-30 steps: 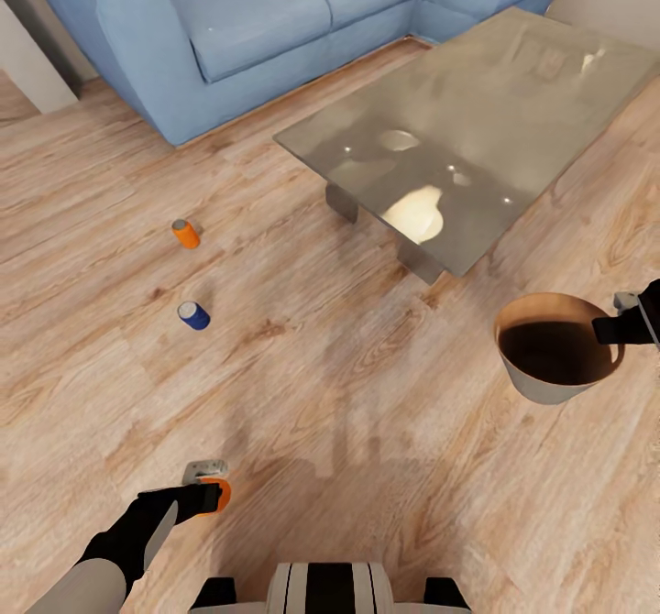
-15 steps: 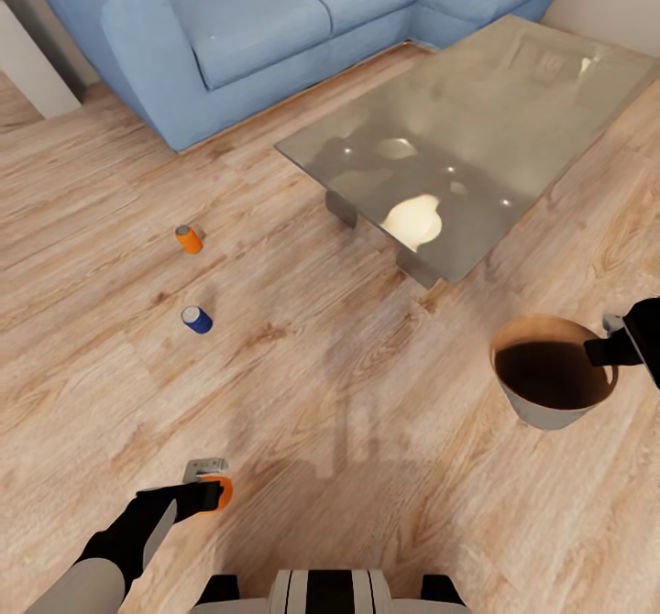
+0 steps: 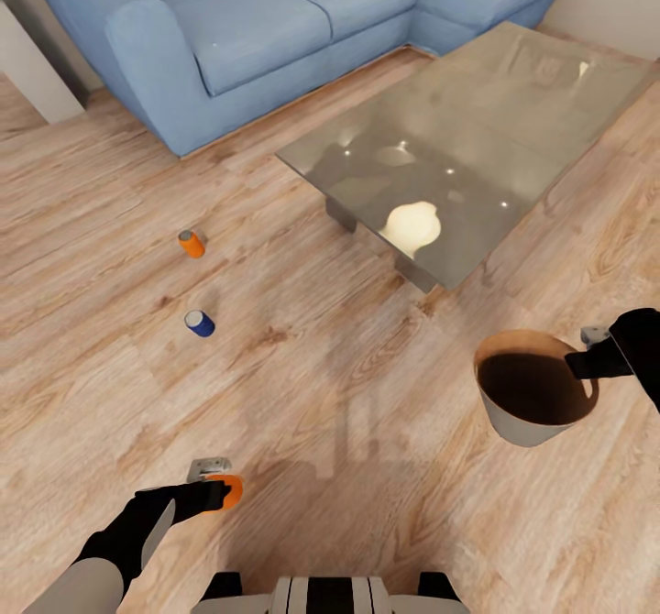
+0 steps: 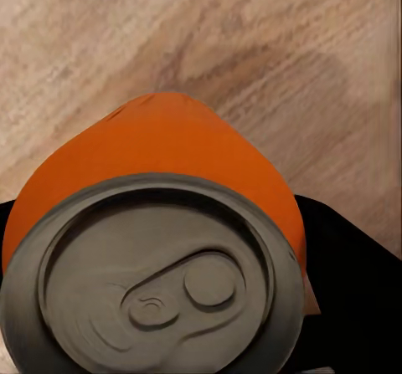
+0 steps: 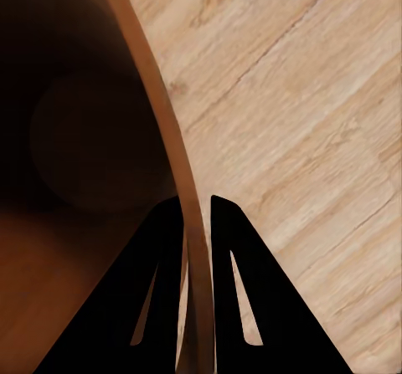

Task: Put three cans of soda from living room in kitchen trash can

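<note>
The right hand (image 5: 195,215) pinches the tash can (image 5: 163,131) rim above wood floor (image 5: 301,123).

Three soda cans are in sight: two orange cans, one (image 3: 192,244) standing on the floor and one (image 3: 226,490) in the left claw (image 3: 213,486), plus one dark blue can (image 3: 199,323). There is one trash can (image 3: 527,405), one glass-topped coffee table (image 3: 513,128) and one blue sofa (image 3: 275,18).

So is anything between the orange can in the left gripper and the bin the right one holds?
Nothing visible: only bare wood floor separates the held orange can from the bin. The coffee table stands further back.
</note>
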You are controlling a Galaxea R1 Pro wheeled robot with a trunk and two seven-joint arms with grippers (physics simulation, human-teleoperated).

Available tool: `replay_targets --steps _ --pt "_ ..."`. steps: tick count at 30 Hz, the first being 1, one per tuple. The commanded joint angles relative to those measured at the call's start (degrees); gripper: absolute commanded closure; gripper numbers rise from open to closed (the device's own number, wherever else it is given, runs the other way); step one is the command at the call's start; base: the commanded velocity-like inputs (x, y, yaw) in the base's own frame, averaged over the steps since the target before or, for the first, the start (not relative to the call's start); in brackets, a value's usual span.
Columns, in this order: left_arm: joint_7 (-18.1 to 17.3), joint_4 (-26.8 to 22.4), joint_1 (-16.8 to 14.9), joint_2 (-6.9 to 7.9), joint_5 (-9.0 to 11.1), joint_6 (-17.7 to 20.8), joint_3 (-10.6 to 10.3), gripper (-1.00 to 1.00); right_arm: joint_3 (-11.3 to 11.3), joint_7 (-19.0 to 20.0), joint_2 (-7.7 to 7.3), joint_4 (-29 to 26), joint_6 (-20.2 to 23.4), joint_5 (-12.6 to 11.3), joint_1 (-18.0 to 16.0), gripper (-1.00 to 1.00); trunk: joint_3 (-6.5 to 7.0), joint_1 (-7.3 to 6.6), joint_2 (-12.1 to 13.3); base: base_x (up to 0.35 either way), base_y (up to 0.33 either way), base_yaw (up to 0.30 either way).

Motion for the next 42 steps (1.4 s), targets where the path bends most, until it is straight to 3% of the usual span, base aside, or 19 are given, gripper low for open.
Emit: replay_targets --steps 1,12,13,15,20,21,24,26,29,31,33,39,42 --pt "-0.33 0.0 0.01 0.0 -0.03 0.0 0.0 1.0 0.04 0.23 0.03 -0.01 0.0 0.4 0.0 1.0 0.19 -0.23 0.41 0.0 0.0 0.0" --pt "-7.43 -0.3 -0.08 0.52 -0.02 -0.44 0.19 1.0 0.28 1.93 0.23 -0.97 0.0 0.05 1.86 1.0 2.16 -2.64 4.83 0.0 0.0 0.0" --pt "-9.17 -1.94 -0.16 1.57 0.0 0.16 0.23 1.0 0.26 3.9 0.21 -1.35 0.0 0.16 2.03 1.0 2.34 -2.86 5.23 0.0 0.0 0.0" --pt "-10.05 -3.87 -0.23 2.19 0.01 1.38 0.24 1.0 0.28 4.87 0.22 -1.63 0.0 0.22 2.1 1.0 2.7 -3.3 6.03 0.0 0.0 0.0" --pt "-12.94 -13.08 -0.46 4.14 0.06 8.58 0.29 1.0 0.3 6.49 0.31 -2.25 0.0 0.17 2.26 1.0 3.6 -4.4 8.04 0.0 0.0 0.0" --pt "-15.98 -16.1 -0.62 5.37 0.05 12.08 0.31 1.0 0.29 6.68 0.92 -2.29 0.0 0.18 2.31 1.0 3.78 -4.62 8.44 0.0 0.0 0.0" --pt "-19.67 -18.6 -1.7 7.16 0.06 16.29 0.33 1.0 0.23 6.78 2.12 -2.31 0.0 0.22 2.35 1.0 4.32 -5.28 9.64 0.0 0.0 0.0" --pt "-25.2 -20.47 -4.02 9.55 0.05 21.36 0.35 1.0 0.23 6.84 3.52 -2.36 0.0 0.27 2.37 1.0 4.68 -5.72 10.44 0.0 0.0 0.0" --pt "-31.31 -21.25 -6.25 11.97 0.01 24.65 0.35 1.0 0.29 6.86 4.5 -2.39 0.0 0.25 2.38 1.0 5.22 -6.38 11.64 0.0 0.0 0.0" --pt "-34.16 -21.45 -7.22 12.79 0.01 25.95 0.35 1.0 0.3 6.87 5.06 -2.4 0.0 0.24 2.38 1.0 5.57 -6.82 12.45 0.0 0.0 0.0" --pt "-39.23 -21.62 -9.74 13.68 -0.01 28.55 0.36 1.0 0.26 6.88 6.27 -2.41 0.0 0.24 2.45 1.0 5.93 -7.26 13.25 0.0 0.0 0.0" --pt "-46.34 -21.73 -14.63 14.2 -0.26 32.5 0.27 1.0 0.3 6.88 8.98 -2.41 0.0 0.36 3.42 1.0 7.01 -8.57 15.66 0.0 0.0 0.0" --pt "-51.64 -21.83 -18.54 14.3 -0.43 36.63 -0.12 1.0 0.32 6.83 11.35 -2.38 0.0 0.45 4.06 1.0 7.55 -9.23 16.86 0.0 0.0 0.0"
